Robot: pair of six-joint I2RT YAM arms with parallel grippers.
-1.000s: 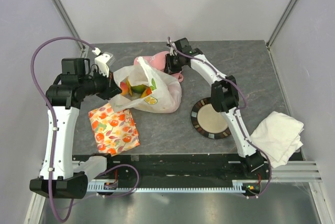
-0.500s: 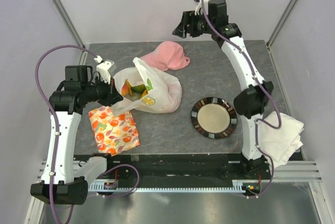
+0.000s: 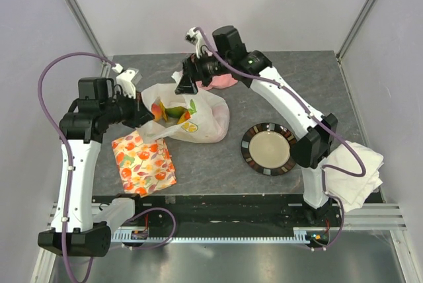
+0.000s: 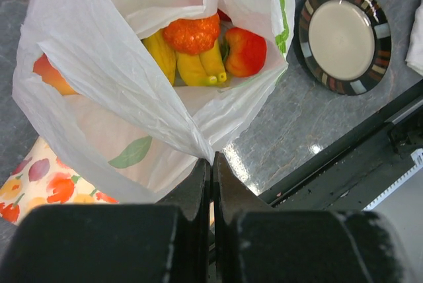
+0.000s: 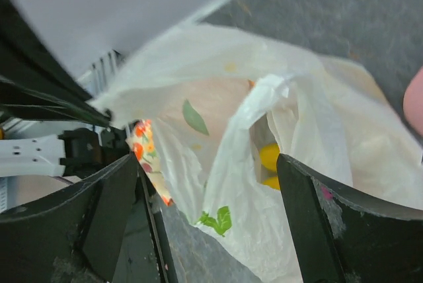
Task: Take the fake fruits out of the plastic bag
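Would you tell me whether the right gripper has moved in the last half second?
Yes. The right gripper has swung from past the table's far edge, leftward and nearer, and now hangs over the plastic bag.

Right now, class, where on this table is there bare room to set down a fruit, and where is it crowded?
Bare table lies at the back right, beyond the plate. A second free patch sits between the flowered cloth and the plate, in front of the plastic bag. Crowded at the back left: bag, pink cap, left gripper, right gripper.
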